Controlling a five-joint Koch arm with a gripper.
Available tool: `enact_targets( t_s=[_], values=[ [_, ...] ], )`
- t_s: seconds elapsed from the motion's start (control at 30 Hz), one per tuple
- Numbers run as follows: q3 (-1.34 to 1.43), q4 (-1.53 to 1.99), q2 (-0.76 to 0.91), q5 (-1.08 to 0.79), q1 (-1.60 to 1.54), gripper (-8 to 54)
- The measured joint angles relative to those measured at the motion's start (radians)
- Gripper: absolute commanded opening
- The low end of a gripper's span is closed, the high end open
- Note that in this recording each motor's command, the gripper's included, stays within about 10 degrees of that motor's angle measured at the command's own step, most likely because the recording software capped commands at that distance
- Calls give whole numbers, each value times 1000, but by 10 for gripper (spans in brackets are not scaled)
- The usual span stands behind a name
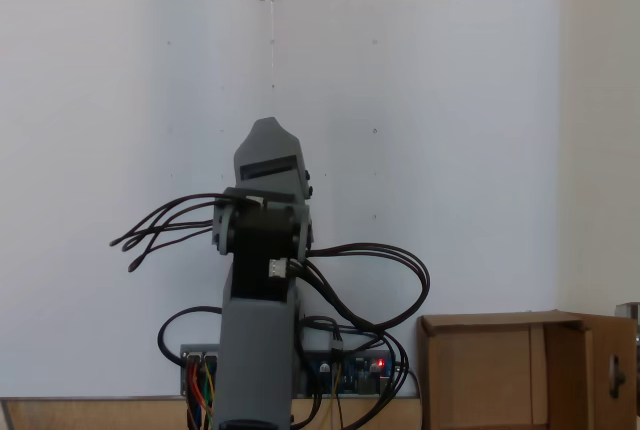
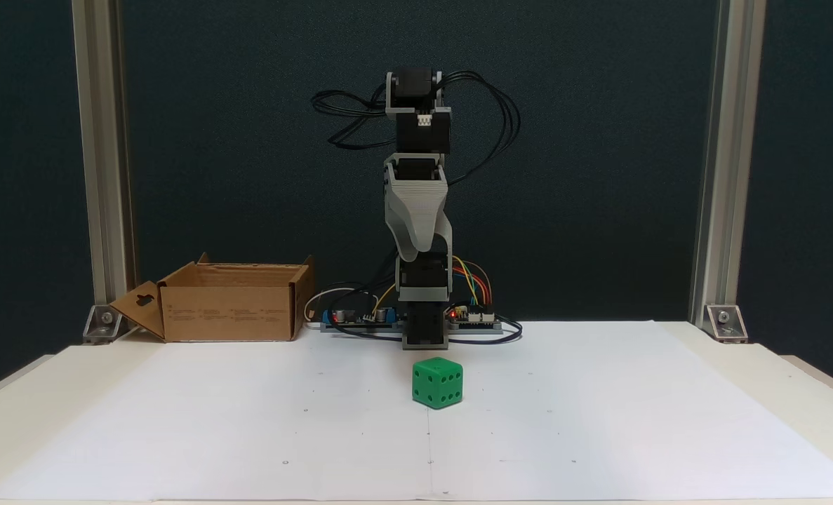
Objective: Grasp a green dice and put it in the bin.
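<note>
The green dice (image 2: 437,383), a bright green cube with dark pips, sits on the white paper just in front of the arm's base. The bin (image 2: 230,301) is a brown cardboard box with open flaps, standing left of the base in this fixed view and at the lower right edge in the other, bin (image 1: 500,370). The arm is folded upright over its base. My gripper (image 2: 416,251) hangs pointing down, well above and behind the dice and touching nothing. Seen from behind, the gripper (image 1: 268,130) is one grey tip, its jaws lined up one behind the other.
A white paper sheet (image 2: 598,421) covers the table. Circuit boards and coloured wires (image 2: 469,315) lie beside the arm's base. Two aluminium posts (image 2: 714,175) stand at the back corners. Black cables (image 1: 170,220) loop out from the arm.
</note>
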Motion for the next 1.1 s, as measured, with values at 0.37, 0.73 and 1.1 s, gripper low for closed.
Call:
enact_targets(
  t_s=[0.37, 0.73, 1.1],
  values=[
    [112, 0, -14, -84, 6, 456],
    [181, -66, -49, -84, 2, 453],
    [181, -94, -106, -84, -26, 450]
  ],
)
